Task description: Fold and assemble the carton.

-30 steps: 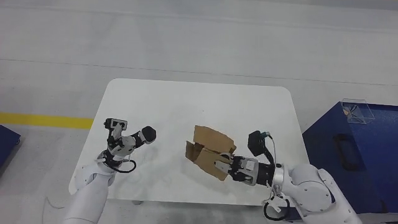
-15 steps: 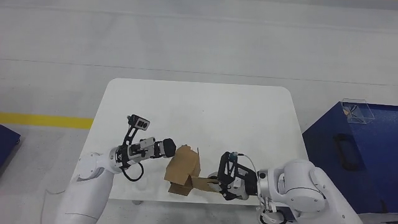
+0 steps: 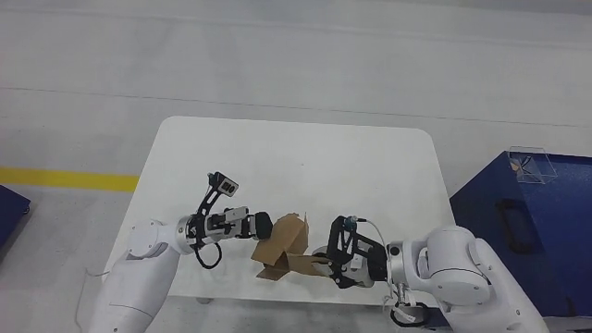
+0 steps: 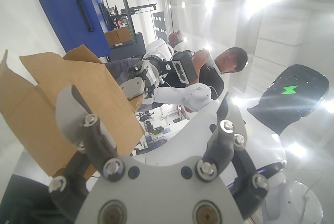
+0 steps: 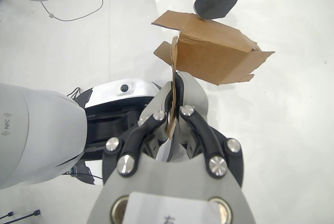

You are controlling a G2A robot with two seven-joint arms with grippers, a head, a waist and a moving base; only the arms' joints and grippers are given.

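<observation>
From above, the carton stands half-formed at the table's 6 o'clock, close to the near edge. Most of the white top lies beyond it toward 12 o'clock and out to the 9 and 3 o'clock edges. The left gripper meets the carton at its 9 o'clock side. The right gripper sits at the carton's 4 o'clock, right by the table's near rim. A blue cabinet stands off the table at 3 o'clock, well apart.

In the left wrist view, the left gripper has its fingers spread wide and grasps nothing. One finger lies against the carton's brown panel, below its ragged open flaps.

In the right wrist view, the right gripper is clamped on a thin upright flap of the carton. The left gripper's black pad touches the carton's far upper edge. Loose flaps jut from both ends. I cannot tell whether the box's underside rests on the table.
</observation>
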